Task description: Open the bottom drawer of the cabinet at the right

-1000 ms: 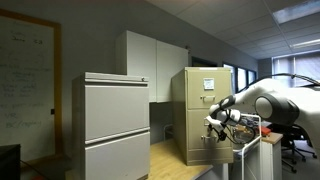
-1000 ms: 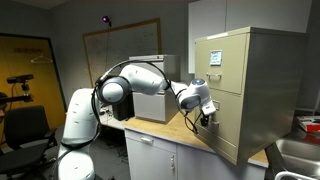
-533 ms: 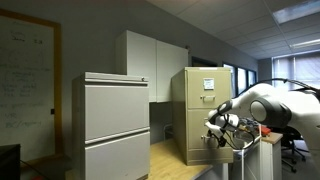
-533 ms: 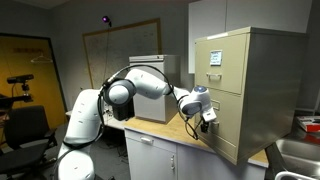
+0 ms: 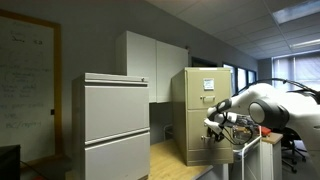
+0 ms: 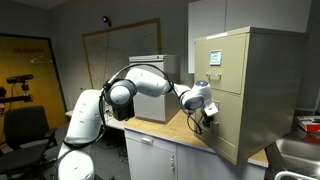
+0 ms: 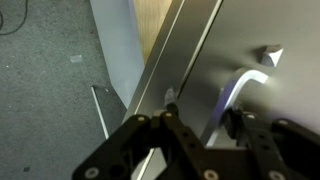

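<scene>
your gripper (image 6: 207,119) sits at the front face of the cabinet (image 6: 252,88), level with the lower drawer front, and the same pose shows in both exterior views, gripper (image 5: 215,129) against cabinet (image 5: 197,116). the cabinet, tall, narrow and beige, stands upright on the wooden countertop (image 6: 183,136), to the side of the wider light-grey lateral cabinet (image 5: 114,124) and below the white wall cupboard (image 5: 150,64). in an exterior view its drawer fronts look flush with the body, with a label holder (image 6: 215,57) on the upper one. the wrist view looks along the cabinet face (image 7: 285,110): the small silver handle (image 7: 243,86) curves off the metal, and its lower end runs down into the narrow gap between the two black fingers (image 7: 160,145) of the gripper (image 7: 214,137). the fingers stand on either side of the handle, but you cannot tell from these views whether they are clamped on it or merely bracketing it. the arm (image 6: 140,84) arches over from its white base (image 6: 84,122) toward the cabinet, and grey carpet (image 7: 50,100) fills that view beyond the cabinet's edge
</scene>
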Controlling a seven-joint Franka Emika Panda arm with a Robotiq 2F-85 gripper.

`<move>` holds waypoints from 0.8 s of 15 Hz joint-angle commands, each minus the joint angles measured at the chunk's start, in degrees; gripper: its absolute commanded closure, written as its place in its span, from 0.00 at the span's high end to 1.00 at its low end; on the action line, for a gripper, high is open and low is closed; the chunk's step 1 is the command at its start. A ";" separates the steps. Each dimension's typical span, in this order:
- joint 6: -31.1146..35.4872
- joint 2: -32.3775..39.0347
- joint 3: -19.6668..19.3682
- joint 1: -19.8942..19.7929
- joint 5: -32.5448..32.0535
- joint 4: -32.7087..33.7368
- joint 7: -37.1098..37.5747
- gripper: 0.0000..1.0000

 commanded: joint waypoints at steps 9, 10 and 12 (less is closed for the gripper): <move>-7.79 -1.62 0.15 2.97 -7.12 -0.77 2.50 0.07; -6.18 -2.36 0.38 2.73 -6.51 -3.17 1.74 0.07; -2.30 -4.20 0.99 2.04 -4.67 -8.53 -0.52 0.07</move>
